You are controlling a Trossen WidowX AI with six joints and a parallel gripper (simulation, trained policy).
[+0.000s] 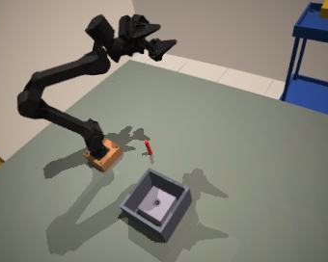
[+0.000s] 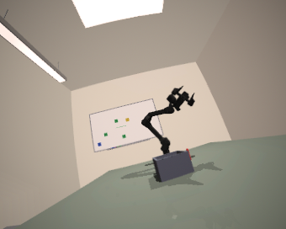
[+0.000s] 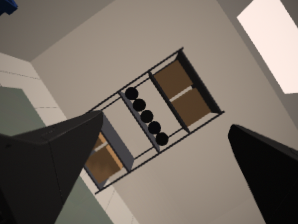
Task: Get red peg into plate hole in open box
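Note:
The red peg (image 1: 149, 147) stands upright on the table, to the right of the arm's base, behind the box. The open grey box (image 1: 177, 221) (image 2: 175, 167) holds a pale plate (image 1: 166, 196) with a dark hole (image 1: 156, 202) near its middle; the hole shows no peg. My gripper (image 1: 167, 35) (image 2: 188, 90) (image 3: 166, 123) is wide open and empty, high above the table and far from the peg and the box. Its fingers point away from the table. Neither peg nor box shows in the wrist view.
The orange base block (image 1: 104, 158) stands on the green table (image 1: 259, 169), behind the box. A blue cart (image 1: 310, 91) stands beyond the table's far edge. A whiteboard (image 2: 138, 110) hangs on the wall. The wrist view shows a shelf rack (image 3: 122, 134) and the wall.

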